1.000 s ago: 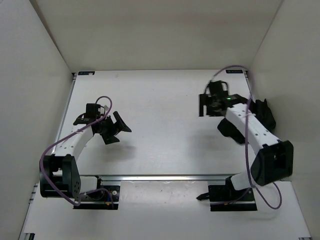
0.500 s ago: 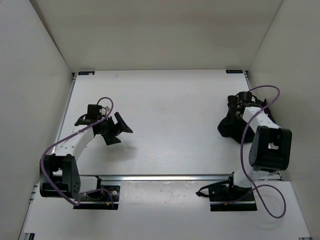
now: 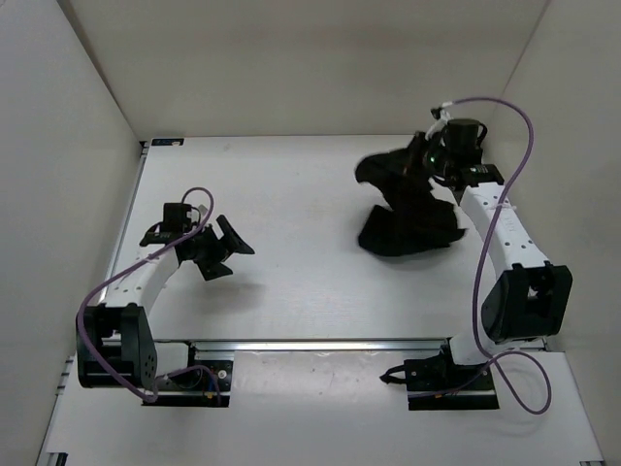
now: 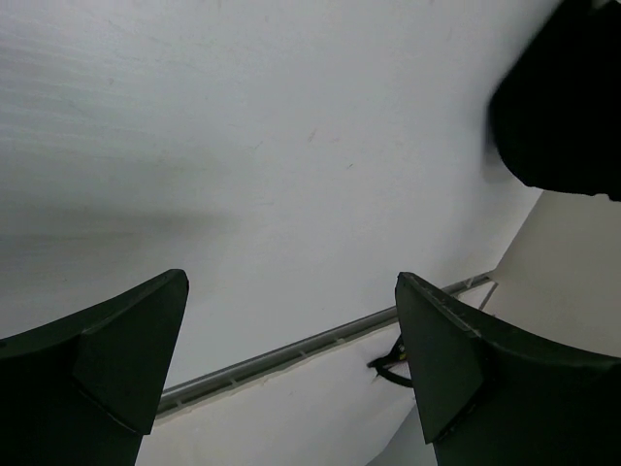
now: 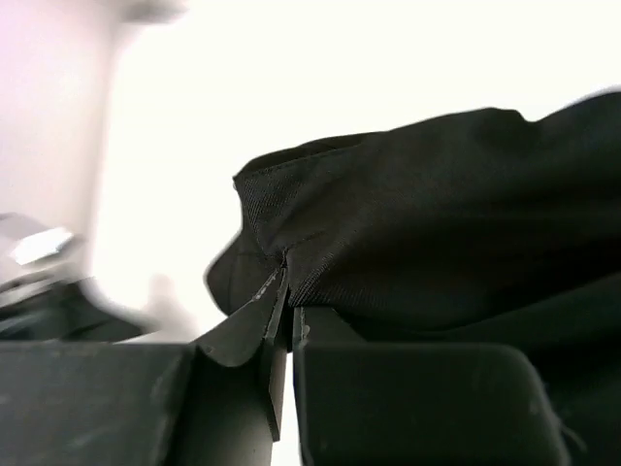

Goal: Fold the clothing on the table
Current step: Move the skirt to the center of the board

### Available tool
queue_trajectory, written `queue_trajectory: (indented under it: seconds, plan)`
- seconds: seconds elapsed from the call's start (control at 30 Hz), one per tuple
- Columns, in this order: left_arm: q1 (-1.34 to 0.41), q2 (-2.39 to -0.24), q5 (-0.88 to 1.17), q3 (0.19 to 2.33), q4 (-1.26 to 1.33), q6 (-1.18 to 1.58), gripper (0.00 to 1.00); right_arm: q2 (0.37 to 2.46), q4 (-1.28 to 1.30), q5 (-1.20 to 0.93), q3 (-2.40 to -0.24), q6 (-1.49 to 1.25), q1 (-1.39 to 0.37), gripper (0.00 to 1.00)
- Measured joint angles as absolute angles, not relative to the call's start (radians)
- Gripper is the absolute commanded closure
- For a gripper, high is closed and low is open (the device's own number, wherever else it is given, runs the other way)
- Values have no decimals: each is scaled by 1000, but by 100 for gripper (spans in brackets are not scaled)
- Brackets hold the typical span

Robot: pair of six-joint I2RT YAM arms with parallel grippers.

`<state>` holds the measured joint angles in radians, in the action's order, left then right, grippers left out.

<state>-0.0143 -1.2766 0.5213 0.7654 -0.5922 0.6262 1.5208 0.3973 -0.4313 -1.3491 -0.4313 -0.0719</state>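
Top view, near to far. Nearest: the two arm mounts on the white worktop's [image 3: 301, 291] near edge. L base [image 3: 112, 349] sits well left of the clothing [image 3: 408, 221] and nearer than it. R base [image 3: 451, 374] sits nearer than it, slightly right.

Next: left fingers [image 3: 229, 254], spread wide and holding nothing, above bare worktop well left of the clothing, approx. level with its near edge.

Clothing = black bunched fabric on the right half of the worktop. Its near part looks slumped in a crumpled heap; its far part is drawn up to a peak.

Farthest: right fingers [image 3: 428, 165] at the clothing's far-right top, pressed together on the fabric. R wrist cam shows a stitched edge pinched betw. the 2 tips.

L wrist cam: clothing is a dark blur at top right, well apart from the spread fingers.
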Motion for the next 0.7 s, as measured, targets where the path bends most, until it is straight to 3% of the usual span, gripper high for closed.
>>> queue_trajectory:
  seconds: [0.2, 0.37, 0.43, 0.47, 0.53, 0.7]
  plan:
    - [57, -1076, 498, 795, -539, 686, 1, 1458, 251, -698, -1477, -580, -157, 100]
    - [57, -1053, 484, 921, -514, 686, 1, 1225, 211, -749, -1166, -667, -100, 100]
    - [57, -1053, 484, 923, -511, 690, 1, 1113, 324, -707, -1012, -659, -73, 71]
    - [57, -1057, 483, 921, -514, 691, 1, 1070, 385, -677, -946, -645, -60, 48]
    - [54, -1059, 484, 900, -500, 698, 1, 1022, 513, -616, -841, -596, -30, 15]
    - [2, -1077, 485, 816, -492, 720, 1, 1051, 772, -402, -765, -487, -5, 16]
